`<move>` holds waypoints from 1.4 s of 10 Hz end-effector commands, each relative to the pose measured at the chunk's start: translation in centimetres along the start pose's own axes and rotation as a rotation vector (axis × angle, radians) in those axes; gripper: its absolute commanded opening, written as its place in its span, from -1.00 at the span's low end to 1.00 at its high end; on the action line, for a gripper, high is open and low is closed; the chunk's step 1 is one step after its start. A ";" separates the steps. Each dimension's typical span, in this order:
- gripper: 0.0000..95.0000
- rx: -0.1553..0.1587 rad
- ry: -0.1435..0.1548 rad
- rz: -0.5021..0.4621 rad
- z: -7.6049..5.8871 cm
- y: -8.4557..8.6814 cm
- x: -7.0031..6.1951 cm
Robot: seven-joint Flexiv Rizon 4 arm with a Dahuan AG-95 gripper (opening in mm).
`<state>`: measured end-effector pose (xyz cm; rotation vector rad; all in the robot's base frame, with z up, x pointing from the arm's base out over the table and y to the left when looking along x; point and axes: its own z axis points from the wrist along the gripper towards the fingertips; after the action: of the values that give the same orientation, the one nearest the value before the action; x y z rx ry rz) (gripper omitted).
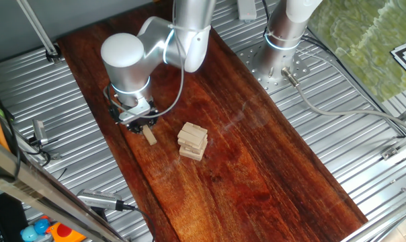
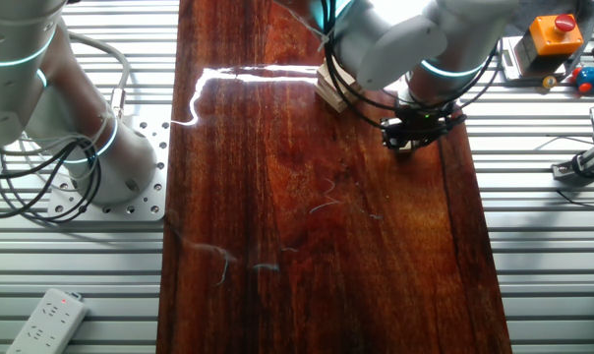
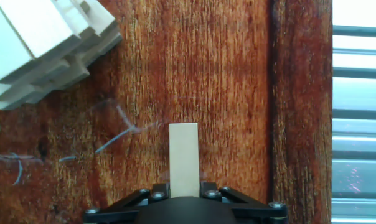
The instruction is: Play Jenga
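The Jenga stack [image 1: 193,141] is a small pile of pale wooden blocks in crosswise layers on the dark wooden board [image 1: 257,154]. It also shows at the top left of the hand view [image 3: 45,43] and partly behind the arm in the other fixed view [image 2: 328,87]. A single loose block [image 3: 183,155] of the same wood sticks out between my fingers, whose inner faces touch its two long sides. My gripper [image 3: 183,190] is shut on it, left of the stack [image 1: 144,125], near the board's edge [image 2: 415,133]. The block [image 1: 150,137] lies flat on the board.
A second arm's base [image 1: 283,40] stands on the ribbed metal table [image 1: 364,134] beside the board. The board's edge [image 3: 332,124] runs close on the right in the hand view. A red button box [image 2: 556,34] and a power strip [image 2: 46,320] lie off the board.
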<state>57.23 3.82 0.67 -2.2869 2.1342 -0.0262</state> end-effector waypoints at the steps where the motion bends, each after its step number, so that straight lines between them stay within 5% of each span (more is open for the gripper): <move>1: -0.20 -0.002 -0.002 -0.002 0.0 0.0 -0.1; 8: -0.20 -0.013 -0.010 -0.002 -1.3 0.3 0.5; 11: -0.20 -0.016 -0.004 0.052 -3.0 0.9 0.5; 12: -1.00 -0.012 0.002 0.105 -3.3 1.1 0.6; 14: -1.00 -0.009 -0.002 0.268 -3.8 1.4 0.6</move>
<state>56.00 3.17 4.20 -2.1397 2.2932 -0.0152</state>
